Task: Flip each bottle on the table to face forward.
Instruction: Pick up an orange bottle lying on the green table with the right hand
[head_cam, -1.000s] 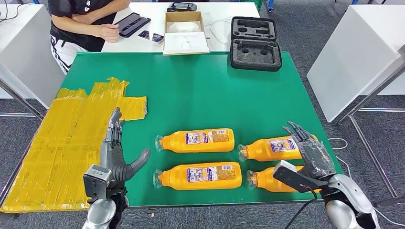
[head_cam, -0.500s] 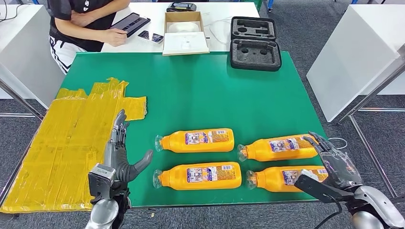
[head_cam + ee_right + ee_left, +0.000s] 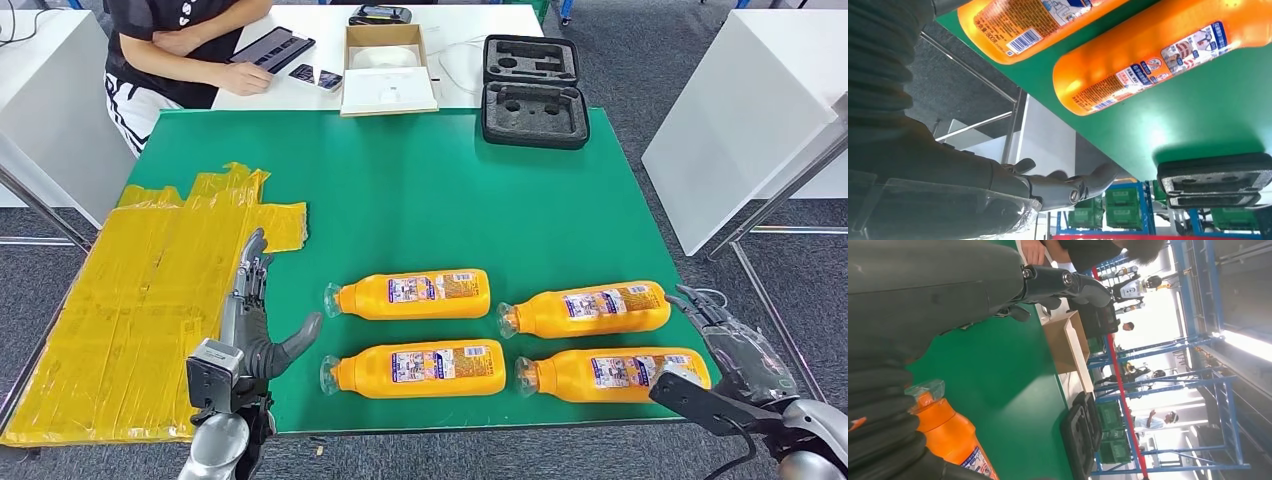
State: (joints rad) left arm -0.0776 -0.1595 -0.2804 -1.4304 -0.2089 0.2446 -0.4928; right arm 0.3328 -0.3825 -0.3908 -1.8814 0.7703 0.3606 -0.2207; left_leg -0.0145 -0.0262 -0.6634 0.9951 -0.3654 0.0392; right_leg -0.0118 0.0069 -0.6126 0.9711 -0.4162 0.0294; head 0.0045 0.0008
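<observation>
The left hand [image 3: 252, 320] hovers over the near left part of the green table [image 3: 420, 200], fingers straight and spread with the thumb stuck out toward the bottles, holding nothing. The right hand [image 3: 735, 340] hangs just off the table's right edge, its fingers loosely extended and apart, also empty. Closest to the left thumb lies the near left bottle [image 3: 415, 368], an orange one on its side with its clear cap pointing left; the far left bottle [image 3: 410, 294] lies parallel just beyond it. Near the right hand sit the near right bottle [image 3: 612, 372] and the far right bottle [image 3: 585, 310], both on their sides with caps to the left and printed labels facing up. A patch of yellow tape [image 3: 130, 300] covers the table's left side. At the far edge rests an open black foam case [image 3: 533, 92]. On a white table beyond are a cardboard box [image 3: 387, 68] and a seated person [image 3: 180, 45].
</observation>
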